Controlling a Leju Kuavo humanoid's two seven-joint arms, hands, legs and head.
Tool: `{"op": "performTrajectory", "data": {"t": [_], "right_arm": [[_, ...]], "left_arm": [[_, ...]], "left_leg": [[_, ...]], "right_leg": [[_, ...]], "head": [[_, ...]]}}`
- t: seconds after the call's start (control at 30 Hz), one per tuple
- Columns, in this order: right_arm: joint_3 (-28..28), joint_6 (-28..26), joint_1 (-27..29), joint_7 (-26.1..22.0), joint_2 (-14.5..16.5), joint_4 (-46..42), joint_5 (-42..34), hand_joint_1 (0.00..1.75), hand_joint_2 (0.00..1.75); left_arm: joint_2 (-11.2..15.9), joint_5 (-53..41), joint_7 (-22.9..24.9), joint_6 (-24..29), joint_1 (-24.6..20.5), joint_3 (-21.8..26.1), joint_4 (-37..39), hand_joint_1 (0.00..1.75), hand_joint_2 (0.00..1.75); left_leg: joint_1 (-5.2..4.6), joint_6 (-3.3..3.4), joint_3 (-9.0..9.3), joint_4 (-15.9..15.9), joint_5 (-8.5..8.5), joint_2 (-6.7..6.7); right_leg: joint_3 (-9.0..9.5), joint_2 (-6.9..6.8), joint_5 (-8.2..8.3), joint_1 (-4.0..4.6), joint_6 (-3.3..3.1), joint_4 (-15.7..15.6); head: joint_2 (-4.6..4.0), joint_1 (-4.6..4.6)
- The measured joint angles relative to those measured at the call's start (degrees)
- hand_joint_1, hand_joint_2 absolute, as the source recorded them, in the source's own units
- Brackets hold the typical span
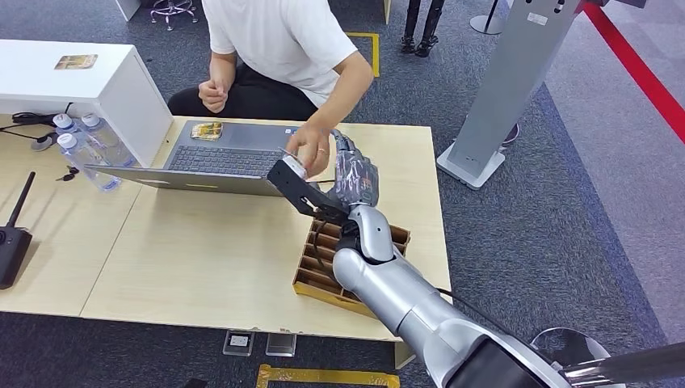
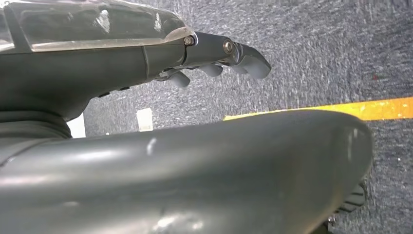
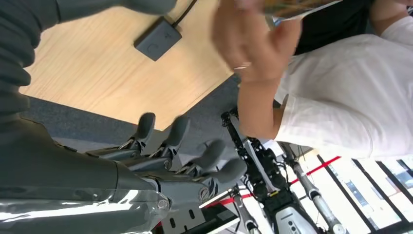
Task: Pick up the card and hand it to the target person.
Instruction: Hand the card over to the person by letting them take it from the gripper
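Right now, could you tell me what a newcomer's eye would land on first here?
Above the wooden table, the robot's right hand is raised to meet a person's hand reaching over an open laptop. Below it, a slotted cardboard box sits near the table's front edge.

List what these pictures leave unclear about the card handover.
- Card: right wrist view, blurred and cut by the frame edge; head view, hidden behind the person's hand.
- Right hand: whether it holds the card, fingers face away.
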Motion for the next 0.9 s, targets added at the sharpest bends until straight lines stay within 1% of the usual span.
{"op": "performTrajectory", "data": {"t": [0.1,0.23,0.3,0.37,0.5,0.67,0.8,0.9], "right_arm": [[-0.7,-0.7,0.8,-2.5,-0.8,-1.4,2.1,0.0,1.75],[-4.8,-1.1,4.4,-9.2,-1.8,-6.4,4.3,0.0,1.75],[-7.4,-1.2,6.8,-12.1,-2.1,-9.6,3.2,0.0,1.75],[-9.6,-1.2,9.3,-13.6,-2.8,-13.5,0.4,0.0,1.75],[-11.6,-1.3,14.3,-12.4,-5.5,-23.1,-5.8,0.0,1.75],[-12.0,-1.3,20.4,-9.9,-10.2,-36.5,-9.2,0.0,1.75],[-11.7,-1.0,24.3,-9.4,-13.9,-45.6,-13.5,0.0,1.75],[-11.0,1.1,27.6,-10.2,-16.7,-51.2,-18.6,0.0,1.75]], "left_arm": [[0.0,0.3,0.0,0.2,0.1,0.0,0.0,0.0,0.0],[0.0,0.6,-0.1,0.4,0.3,0.0,0.0,0.0,0.0],[0.0,0.9,-0.1,0.4,0.3,0.0,0.0,0.0,0.0],[0.0,1.3,-0.1,0.5,0.4,0.0,0.0,0.0,0.0],[0.0,1.6,0.0,0.7,0.6,0.0,0.0,0.0,0.0],[0.2,2.0,0.1,1.1,0.7,0.0,0.0,0.0,0.0],[0.2,2.3,-0.2,1.1,0.7,0.0,0.0,0.0,0.0],[0.3,2.5,-0.2,1.0,0.7,0.0,0.0,0.0,0.0]], "left_leg": [[0.0,0.0,0.01,0.0,0.0,0.01],[0.0,0.0,0.01,0.0,0.0,0.01],[0.0,0.0,0.01,0.0,0.0,0.01],[0.0,0.0,0.02,0.0,-0.01,0.0],[0.0,0.0,0.02,0.0,-0.01,0.01],[-0.01,0.0,0.01,0.0,-0.01,0.02],[-0.01,-0.01,0.01,0.0,-0.02,0.02],[0.0,-0.02,0.01,0.0,-0.04,0.02]], "right_leg": [[-0.01,0.01,0.0,0.0,0.0,0.0],[-0.01,0.01,0.0,0.0,0.0,0.0],[-0.01,0.01,0.0,0.0,0.0,0.0],[-0.02,0.0,0.0,0.0,0.0,0.0],[-0.01,0.01,0.0,0.0,0.0,0.0],[-0.02,0.03,0.0,-0.01,0.0,-0.1],[-0.02,0.02,0.0,-0.01,0.0,-0.1],[-0.01,0.03,0.0,0.0,0.0,-0.1]], "head": [[0.0,0.0],[0.0,0.02],[0.0,-0.01],[0.0,-0.03],[0.0,0.01],[0.0,0.06],[0.0,0.02],[0.0,0.0]]}}
